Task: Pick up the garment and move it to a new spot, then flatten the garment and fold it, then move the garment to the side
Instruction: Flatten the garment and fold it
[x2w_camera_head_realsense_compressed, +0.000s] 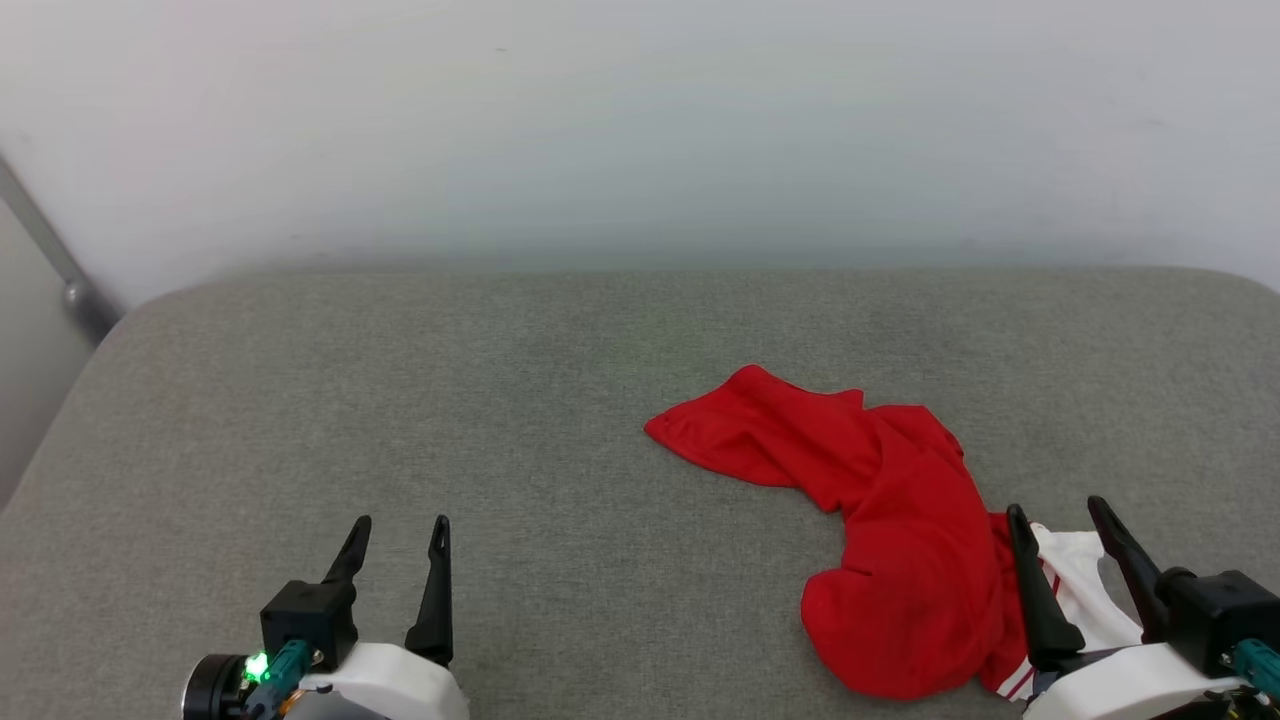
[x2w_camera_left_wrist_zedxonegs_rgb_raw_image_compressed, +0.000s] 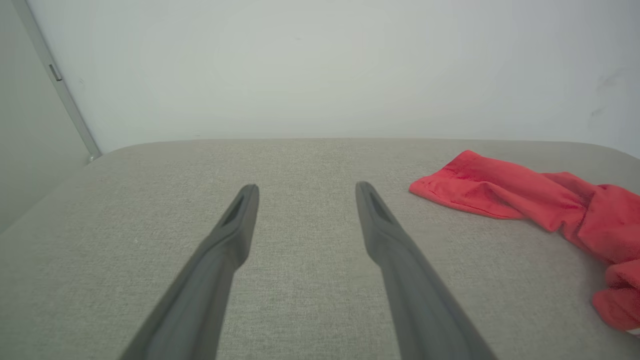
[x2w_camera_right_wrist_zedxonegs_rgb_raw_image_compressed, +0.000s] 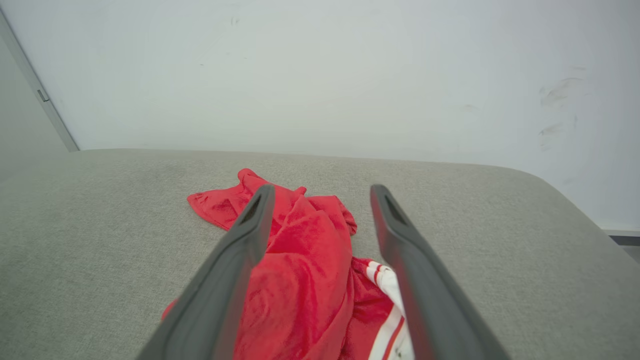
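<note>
Beneath and just ahead of right pincer (x2w_camera_head_realsense_compressed: 1055, 507): crumpled red jersey (x2w_camera_head_realsense_compressed: 905, 540), white striped sleeve (x2w_camera_head_realsense_compressed: 1075, 570) showing between its spread fingers, red body trailing off to pincer's left. Left pincer (x2w_camera_head_realsense_compressed: 401, 521) fingers apart, holding nothing, well clear of jersey. Both over grey upholstered cushion (x2w_camera_head_realsense_compressed: 500, 400).

Bare grey cushion (x2w_camera_head_realsense_compressed: 400, 400) open from 7 to 11 o'clock, crumpled garment (x2w_camera_head_realsense_compressed: 880, 520) heaped at 4 o'clock, white wall (x2w_camera_head_realsense_compressed: 640, 120) closing off 12 o'clock, slanted metal rail (x2w_camera_head_realsense_compressed: 60, 260) at 9 o'clock
</note>
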